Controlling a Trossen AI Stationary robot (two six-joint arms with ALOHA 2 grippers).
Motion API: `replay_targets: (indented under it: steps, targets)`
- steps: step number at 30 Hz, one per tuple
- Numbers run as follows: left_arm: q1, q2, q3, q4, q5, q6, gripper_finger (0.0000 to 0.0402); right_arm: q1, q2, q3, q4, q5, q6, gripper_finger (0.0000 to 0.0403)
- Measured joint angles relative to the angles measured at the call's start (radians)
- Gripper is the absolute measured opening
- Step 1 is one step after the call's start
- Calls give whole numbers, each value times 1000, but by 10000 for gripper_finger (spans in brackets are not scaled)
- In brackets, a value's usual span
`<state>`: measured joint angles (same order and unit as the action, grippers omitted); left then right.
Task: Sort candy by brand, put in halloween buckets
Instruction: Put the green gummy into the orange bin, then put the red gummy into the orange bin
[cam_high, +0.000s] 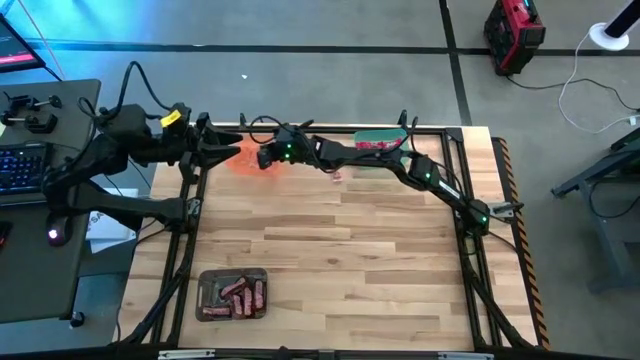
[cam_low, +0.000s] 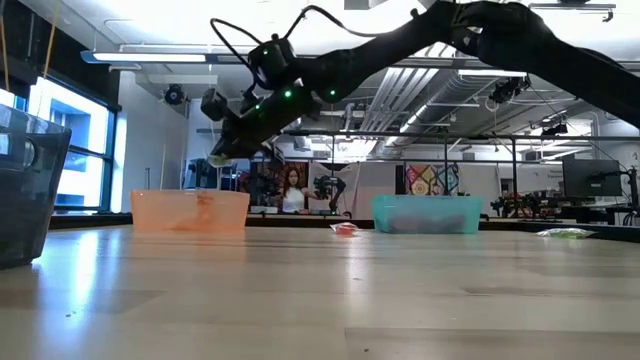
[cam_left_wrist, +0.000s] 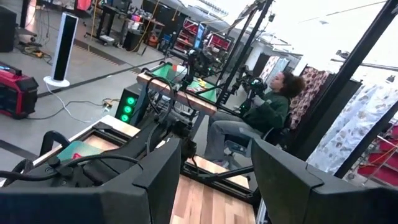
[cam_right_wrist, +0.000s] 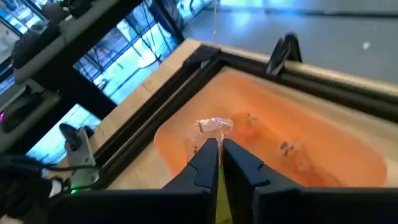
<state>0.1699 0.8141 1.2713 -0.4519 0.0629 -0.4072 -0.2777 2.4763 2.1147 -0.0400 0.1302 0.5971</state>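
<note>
Right over the orange bucket (cam_right_wrist: 273, 146) hangs the right gripper (cam_right_wrist: 219, 149), jaws pinched on a small clear-wrapped candy (cam_right_wrist: 214, 126), so dropping it means straight down. Left gripper (cam_left_wrist: 214, 180) waits nearby at the tabletop's edge, jaws partly open

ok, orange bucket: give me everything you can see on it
The orange bucket is a shallow, translucent orange plastic tub, rectangular with rounded corners. It sits upright and open-topped on the wooden table, at the far edge near the left corner, beside the black frame rail. A few small wrapped candies lie inside. The right gripper hangs over it, fingers pinched on a clear-wrapped candy, not touching the tub.
</note>
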Motion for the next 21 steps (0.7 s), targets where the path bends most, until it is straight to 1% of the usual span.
replay_targets:
  steps: [3,7,9,12,15,18,19,21]
  targets:
    - [0,7,0,1,-12,-1,186,-7,0,0,-6,-54,4,53]
    - [0,26,0,1,-55,-2,186,-19,0,0,-9,-53,-12,143]
    - [0,37,0,1,-78,-11,186,-29,2,20,-50,-63,-25,190]
    - [0,52,0,2,-116,-35,186,-52,2,77,-144,-164,-102,243]
    - [0,74,0,7,-151,-62,186,-78,2,155,-326,-268,-240,270]
    - [0,96,0,9,-191,-75,186,-104,0,244,-577,-295,-420,274]
    - [0,103,0,9,-206,-83,186,-112,-20,236,-623,-302,-482,274]
    - [0,120,0,10,-232,-89,186,-128,-79,168,-718,-307,-587,275]
